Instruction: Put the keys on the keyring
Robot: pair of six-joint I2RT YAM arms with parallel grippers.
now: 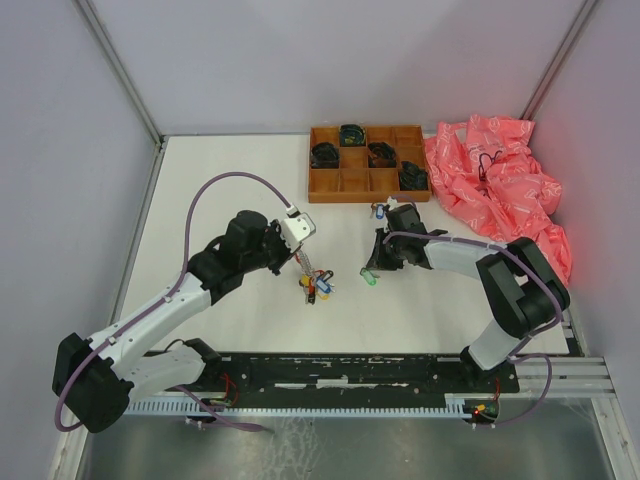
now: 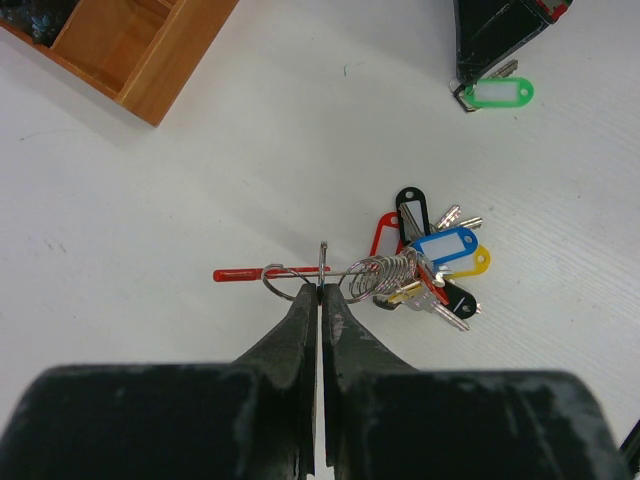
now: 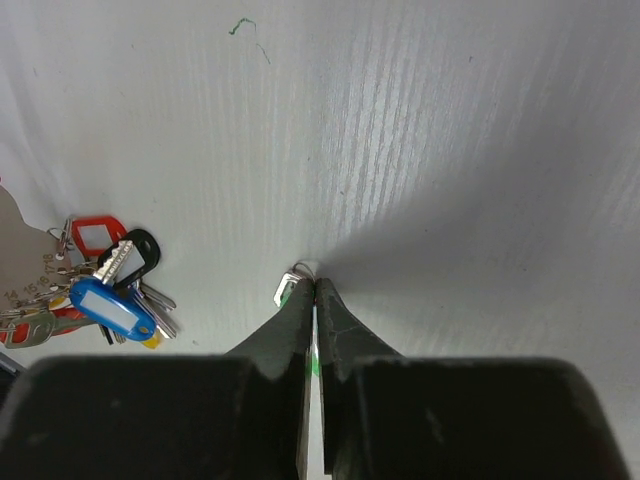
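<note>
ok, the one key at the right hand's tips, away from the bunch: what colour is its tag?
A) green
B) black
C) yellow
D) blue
A: the green-tagged key lies on the table at the tips of the right hand, well apart from the keyring, whose bunch carries the blue, yellow and black tags.

- A brown wooden tray point(image 1: 345, 186) with several compartments is set at the far side of the white table point(image 1: 230, 190); one corner of it is seen in the left wrist view point(image 2: 150, 70).
- Dark coiled items point(image 1: 325, 155) are held in four of its compartments.
- A crumpled pink plastic sheet point(image 1: 500, 190) is heaped just to the right of the tray.
- A black strip point(image 1: 350, 368) is laid along the table's near edge.
</note>
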